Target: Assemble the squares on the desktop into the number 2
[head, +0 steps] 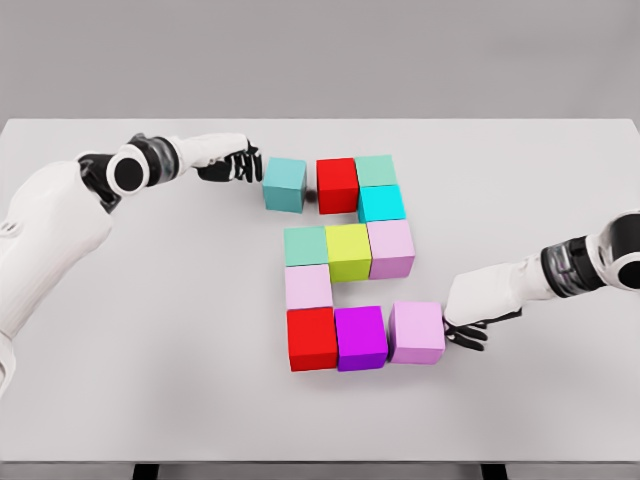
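Coloured cubes lie on the white desktop (150, 380). Top row: a teal cube (285, 184) standing slightly apart, a red cube (338, 184) and a green cube (376, 169), with a cyan cube (382, 203) below the green one. Middle row: a green cube (305, 245), a yellow-green cube (348, 250), a pink cube (391, 247). A pale pink cube (308, 286) sits under the row's left end. Bottom row: red (311, 338), purple (361, 336), lilac (416, 331). My left hand (237, 164) touches the teal cube's left side with curled fingers. My right hand (466, 327) presses the lilac cube's right side.
The table's front edge (320, 462) runs along the bottom. Both white arms lie low over the tabletop, the left one from the far left, the right one from the right edge.
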You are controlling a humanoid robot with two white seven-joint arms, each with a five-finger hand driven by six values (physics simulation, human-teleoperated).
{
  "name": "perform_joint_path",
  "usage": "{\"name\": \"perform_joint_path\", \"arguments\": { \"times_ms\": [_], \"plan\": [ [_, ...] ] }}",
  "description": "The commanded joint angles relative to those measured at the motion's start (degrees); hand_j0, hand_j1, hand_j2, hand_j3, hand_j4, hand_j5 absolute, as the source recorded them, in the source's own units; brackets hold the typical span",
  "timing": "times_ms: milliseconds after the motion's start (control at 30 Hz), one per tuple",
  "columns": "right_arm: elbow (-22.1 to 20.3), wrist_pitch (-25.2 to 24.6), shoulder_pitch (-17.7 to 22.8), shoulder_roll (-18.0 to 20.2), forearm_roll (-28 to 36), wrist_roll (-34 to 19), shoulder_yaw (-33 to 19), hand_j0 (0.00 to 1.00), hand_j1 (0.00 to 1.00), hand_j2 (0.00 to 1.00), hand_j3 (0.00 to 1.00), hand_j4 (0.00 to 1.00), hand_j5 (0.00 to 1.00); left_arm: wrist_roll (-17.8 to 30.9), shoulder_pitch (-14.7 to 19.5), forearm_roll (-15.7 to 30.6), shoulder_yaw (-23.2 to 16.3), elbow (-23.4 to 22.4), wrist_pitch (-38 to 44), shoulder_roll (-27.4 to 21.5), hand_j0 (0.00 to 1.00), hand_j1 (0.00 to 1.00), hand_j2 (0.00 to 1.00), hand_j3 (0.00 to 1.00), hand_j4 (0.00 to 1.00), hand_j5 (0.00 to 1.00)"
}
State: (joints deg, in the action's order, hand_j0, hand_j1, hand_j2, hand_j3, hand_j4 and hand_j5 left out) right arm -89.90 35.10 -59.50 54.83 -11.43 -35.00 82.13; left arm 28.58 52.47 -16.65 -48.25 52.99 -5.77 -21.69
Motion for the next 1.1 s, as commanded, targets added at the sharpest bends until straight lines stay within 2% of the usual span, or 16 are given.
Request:
{"name": "perform_joint_path", "arguments": {
  "times_ms": [0, 200, 333, 500, 1067],
  "plan": [
    [-0.1, -0.1, 0.0, -0.3, 0.3, 0.0, 0.0, 0.1, 0.1, 0.1, 0.1, 0.1, 0.1, 1.7, 0.0, 0.2, 0.2, 0.8, 0.1, -0.2, 0.38, 0.38, 0.38, 0.38, 0.38, 0.38],
    [-0.3, -0.1, -0.1, -0.3, 0.3, 0.0, 0.0, 0.1, 0.1, 0.1, 0.1, 0.1, 0.1, 5.9, 0.0, -0.8, -0.2, 1.2, 0.4, -1.8, 0.35, 0.35, 0.35, 0.35, 0.35, 0.35],
    [-0.5, -0.1, -0.1, -0.3, 0.3, 0.0, 0.0, 0.1, 0.1, 0.1, 0.1, 0.1, 0.1, 6.4, 0.2, -10.3, 0.0, 4.4, 0.5, -2.8, 0.35, 0.35, 0.35, 0.35, 0.35, 0.35],
    [-0.5, -0.1, -0.1, -1.0, 0.3, 0.0, 0.0, 0.1, 0.1, 0.1, 0.1, 0.1, 0.1, 6.4, 0.3, -10.0, 0.0, 6.3, 0.3, -2.8, 0.36, 0.36, 0.36, 0.36, 0.36, 0.36],
    [0.2, -0.1, -0.2, -0.9, 0.1, 0.0, -0.1, 0.1, 0.1, 0.1, 0.1, 0.1, 0.1, 6.4, 0.5, -10.0, -0.7, 6.9, 0.1, -2.0, 0.35, 0.35, 0.35, 0.35, 0.35, 0.35]
  ]
}}
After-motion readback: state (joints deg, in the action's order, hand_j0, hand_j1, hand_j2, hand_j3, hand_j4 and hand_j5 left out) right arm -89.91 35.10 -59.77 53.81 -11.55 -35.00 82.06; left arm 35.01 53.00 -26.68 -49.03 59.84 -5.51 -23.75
